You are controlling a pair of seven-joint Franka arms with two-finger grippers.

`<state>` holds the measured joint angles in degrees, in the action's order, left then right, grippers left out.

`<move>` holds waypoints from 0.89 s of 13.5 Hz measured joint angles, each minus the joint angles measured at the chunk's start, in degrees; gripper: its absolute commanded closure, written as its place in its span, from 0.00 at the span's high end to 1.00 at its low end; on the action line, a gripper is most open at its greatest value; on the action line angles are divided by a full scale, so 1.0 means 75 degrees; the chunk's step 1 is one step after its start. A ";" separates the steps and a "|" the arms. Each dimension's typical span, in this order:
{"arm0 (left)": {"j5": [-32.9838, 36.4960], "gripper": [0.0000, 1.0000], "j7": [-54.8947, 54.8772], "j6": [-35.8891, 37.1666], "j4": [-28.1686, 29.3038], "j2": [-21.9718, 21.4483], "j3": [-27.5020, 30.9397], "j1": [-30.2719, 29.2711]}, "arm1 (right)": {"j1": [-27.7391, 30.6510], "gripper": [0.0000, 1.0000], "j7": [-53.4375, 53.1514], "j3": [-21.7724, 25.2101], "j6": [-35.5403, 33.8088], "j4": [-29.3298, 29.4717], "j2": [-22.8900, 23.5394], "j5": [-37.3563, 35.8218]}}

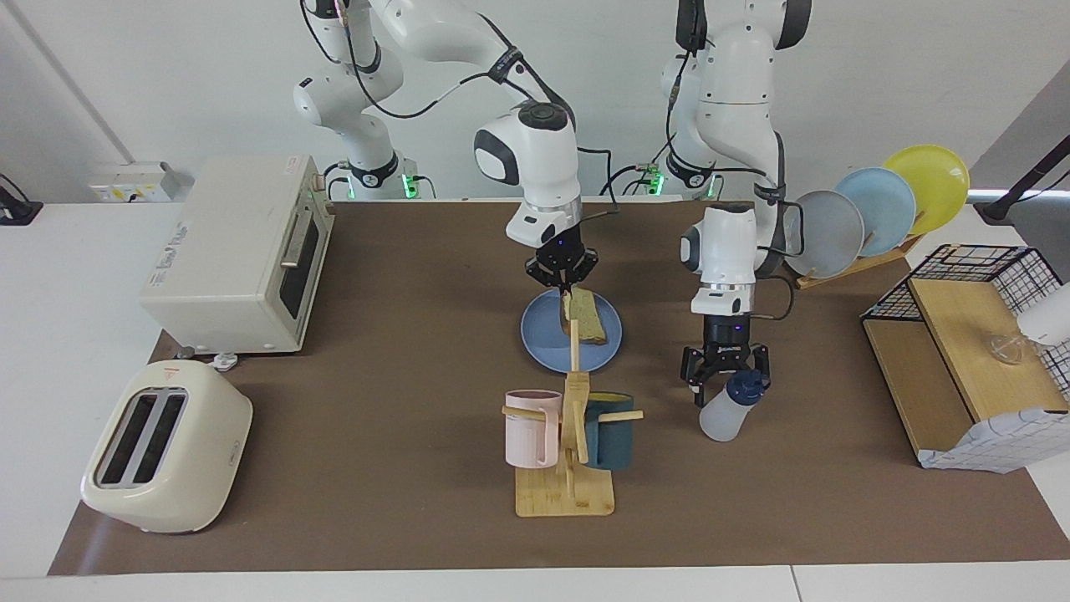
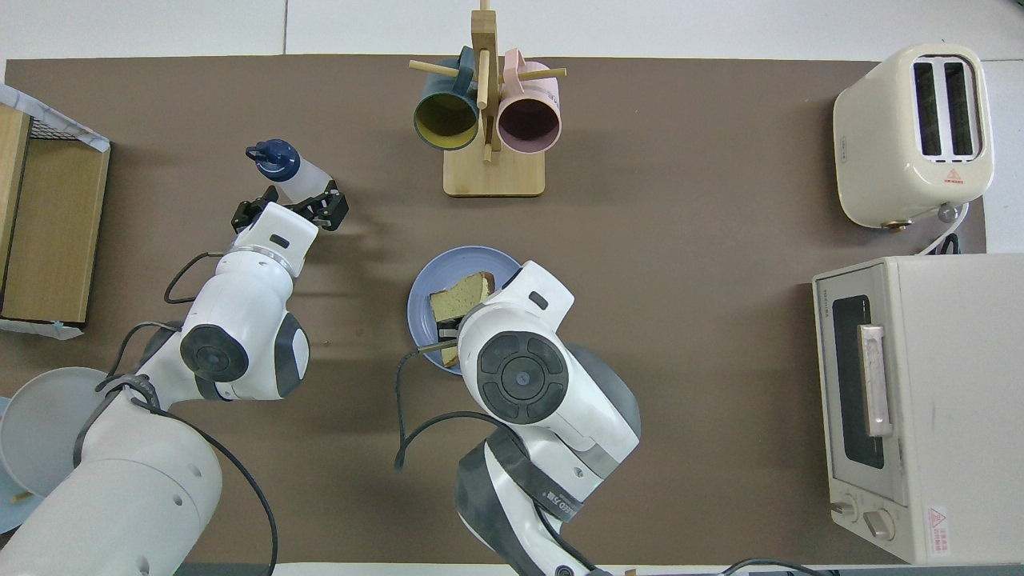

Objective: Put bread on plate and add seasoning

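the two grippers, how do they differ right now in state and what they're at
The right gripper is shut on the bread, which lies tilted on the blue plate; the left gripper is open and holds nothing. The right gripper sits over the plate mid-table; the left gripper is down at the seasoning bottle, toward the left arm's end, its fingers straddling the body. Both point downward.

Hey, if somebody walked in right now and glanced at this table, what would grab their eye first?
Probably the right hand shut on a slice of bread that leans on the blue plate mid-table. Next, the left hand, open, down around the white bottle with the dark cap, toward the left arm's end. The mug rack, farther from the robots than the plate, stands out too.
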<state>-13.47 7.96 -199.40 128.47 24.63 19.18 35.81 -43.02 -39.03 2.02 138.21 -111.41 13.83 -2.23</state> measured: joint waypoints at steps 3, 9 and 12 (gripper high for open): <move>-0.0006 1.00 0.0000 0.0000 -0.0234 0.0130 0.0030 0.0000 | 0.0067 0.00 0.0000 0.0012 0.0004 -0.0306 -0.0074 0.0000; -0.0202 1.00 0.0000 -0.0001 -0.0659 0.0534 0.0062 -0.0006 | 0.0196 0.00 -0.0230 0.0029 0.0009 -0.0456 -0.0182 -0.0213; -0.0204 1.00 0.0000 -0.0001 -0.0700 0.0585 0.0077 -0.0008 | 0.0192 0.00 -0.1172 0.0016 0.0009 -0.0471 -0.0188 -0.0835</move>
<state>-14.99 7.96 -199.41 123.22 29.02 19.76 35.75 -41.58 -47.82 2.14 138.28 -114.94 12.41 -8.49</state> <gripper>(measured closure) 0.000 0.925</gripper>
